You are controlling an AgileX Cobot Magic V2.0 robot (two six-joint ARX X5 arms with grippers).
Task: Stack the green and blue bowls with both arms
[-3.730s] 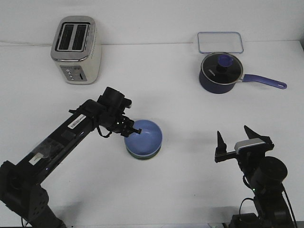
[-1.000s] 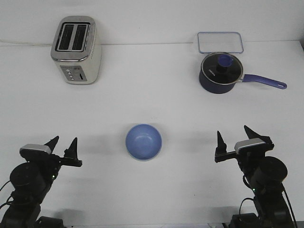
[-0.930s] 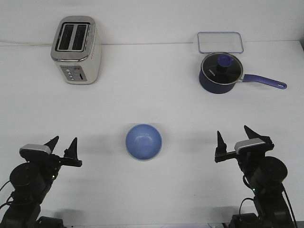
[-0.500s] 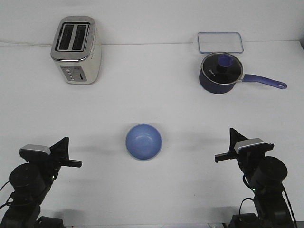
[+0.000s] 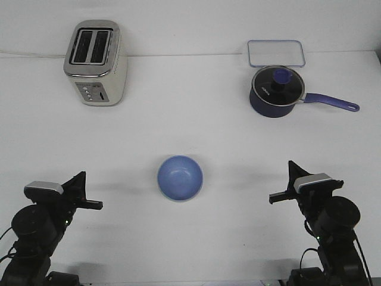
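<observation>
With both sets of jaws pressed together on nothing, the left gripper [image 5: 80, 182] and right gripper [image 5: 293, 173] are held well above the near corners of the table [image 5: 196, 119], each well apart from the bowls.

Blue bowl [image 5: 180, 177]: upright, mouth up, near the middle of the table toward the near edge, between the two arms. A thin pale green rim shows under its lower edge, so the green bowl [image 5: 178, 199] appears nested beneath it. Judged: stack looks done, arms parked.

Far side: toaster [image 5: 95, 62] toward the far left corner; dark saucepan [image 5: 275, 90] with lid and long handle toward the far right, a clear flat lid [image 5: 276, 52] just behind it.

Risks, as I judge them:
- Blue bowl may not be seated level in the green one; only a sliver of green shows, so tilt cannot be ruled out. A nudge could rock it.
- Any renewed reach by either arm with jaws closed would push the stack rather than grip it, sliding it across the smooth table.
</observation>
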